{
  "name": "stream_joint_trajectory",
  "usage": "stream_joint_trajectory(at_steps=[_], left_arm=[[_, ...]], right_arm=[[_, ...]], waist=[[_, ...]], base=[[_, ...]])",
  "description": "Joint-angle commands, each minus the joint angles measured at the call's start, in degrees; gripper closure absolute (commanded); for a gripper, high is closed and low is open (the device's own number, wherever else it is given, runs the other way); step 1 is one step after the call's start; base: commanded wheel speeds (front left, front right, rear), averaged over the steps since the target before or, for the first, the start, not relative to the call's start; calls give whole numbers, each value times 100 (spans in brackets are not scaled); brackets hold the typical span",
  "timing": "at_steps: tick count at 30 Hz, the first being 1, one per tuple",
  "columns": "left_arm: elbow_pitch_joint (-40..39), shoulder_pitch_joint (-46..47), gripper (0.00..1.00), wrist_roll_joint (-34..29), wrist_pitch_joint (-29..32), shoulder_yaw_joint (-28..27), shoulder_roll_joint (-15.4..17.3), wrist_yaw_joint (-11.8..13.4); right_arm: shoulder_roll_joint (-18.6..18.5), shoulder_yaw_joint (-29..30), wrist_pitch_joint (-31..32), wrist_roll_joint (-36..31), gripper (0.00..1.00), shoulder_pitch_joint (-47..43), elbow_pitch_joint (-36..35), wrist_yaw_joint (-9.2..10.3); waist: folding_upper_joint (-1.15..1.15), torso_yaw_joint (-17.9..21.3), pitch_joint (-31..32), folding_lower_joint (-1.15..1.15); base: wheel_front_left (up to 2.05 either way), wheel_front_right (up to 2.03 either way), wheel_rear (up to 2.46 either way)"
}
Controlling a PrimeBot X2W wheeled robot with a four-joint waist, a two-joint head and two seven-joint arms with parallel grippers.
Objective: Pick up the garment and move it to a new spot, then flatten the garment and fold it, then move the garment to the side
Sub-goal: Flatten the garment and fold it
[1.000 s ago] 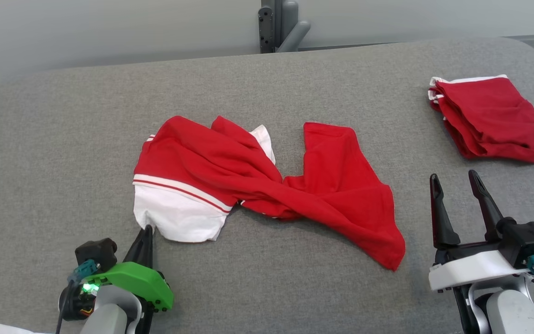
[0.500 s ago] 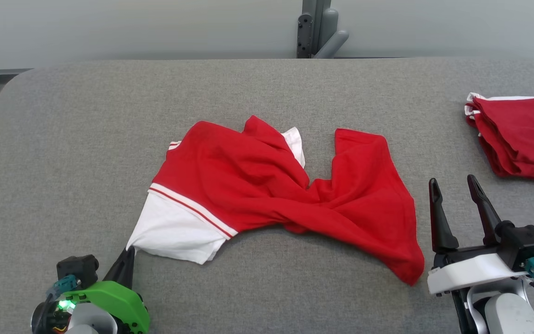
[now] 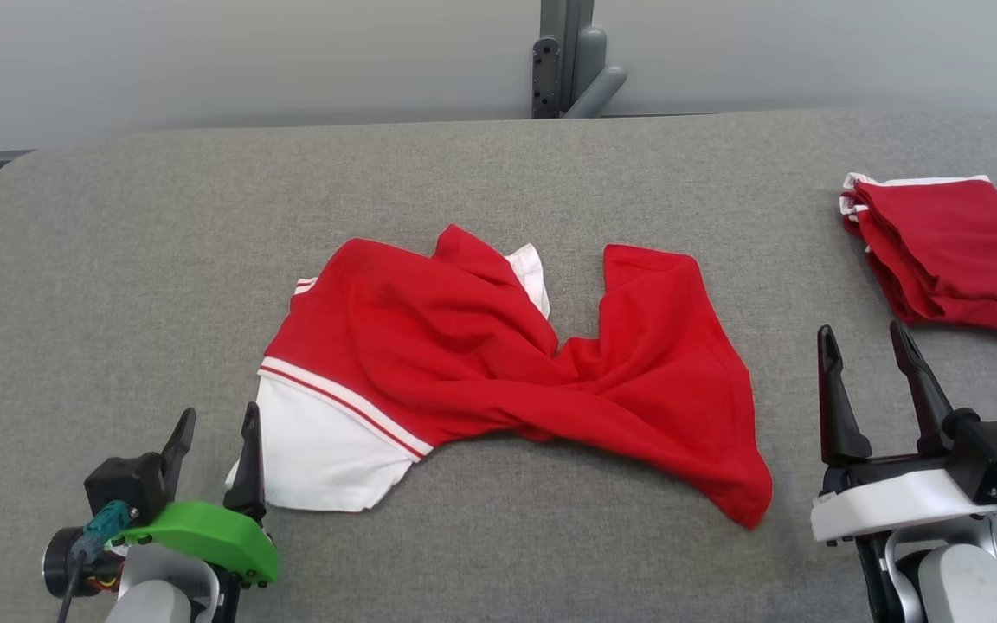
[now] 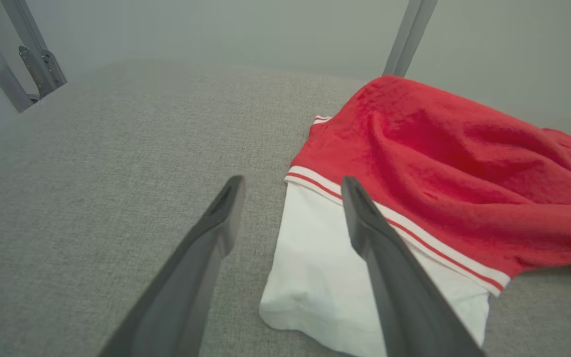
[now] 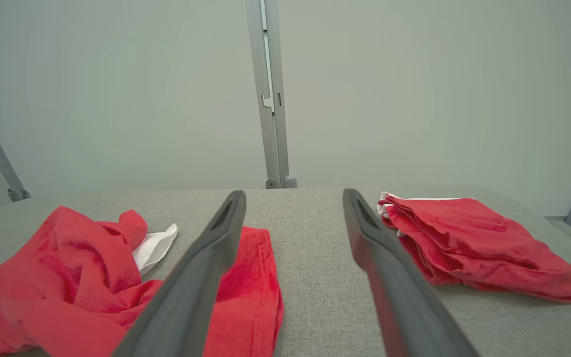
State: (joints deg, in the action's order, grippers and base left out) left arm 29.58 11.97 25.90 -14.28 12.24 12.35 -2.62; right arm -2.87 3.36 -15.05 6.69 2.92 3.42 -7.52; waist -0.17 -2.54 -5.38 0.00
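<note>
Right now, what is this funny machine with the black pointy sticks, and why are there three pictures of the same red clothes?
It is a robot with two arms. The black sticks are its fingers: each arm ends in a gripper, a two-fingered hand. The wide picture comes from a camera on its head, looking down; the left gripper is at the lower left, the right gripper at the lower right. The other two pictures come from little cameras on its wrists, looking along the fingers. On the grey padded table lies a crumpled red garment with a white part, and a folded red garment lies at the far right. Both grippers are open and hold nothing; the left one sits by the white part.
</note>
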Motion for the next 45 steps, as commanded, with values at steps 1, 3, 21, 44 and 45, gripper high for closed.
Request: stream_joint_trajectory(at_steps=[1,3,21,44,45], left_arm=[[-133,-36,0,-71,-54,-12,-20,54],[-224,-48,0,-114,-64,-16,-46,72],[-1220,-560,0,-637,-93,-33,-546,194],[-426,-762,0,-327,223,-454,-496,51],[-332,-746,0,-264,285,-477,-484,26]], right_arm=[[-6,34,-15,-21,0,-42,-39,7],[-6,40,-15,-25,0,-46,-52,7],[-6,-218,-15,313,0,-245,22,7],[-6,-275,-15,440,0,-293,275,7],[-6,-275,-15,437,0,-275,279,7]], waist=[[17,42,36,0],[17,56,49,0],[17,98,397,0],[17,90,411,0],[17,96,385,0]], base=[[0,0,0],[0,0,0],[0,0,0],[0,0,0],[0,0,0]])
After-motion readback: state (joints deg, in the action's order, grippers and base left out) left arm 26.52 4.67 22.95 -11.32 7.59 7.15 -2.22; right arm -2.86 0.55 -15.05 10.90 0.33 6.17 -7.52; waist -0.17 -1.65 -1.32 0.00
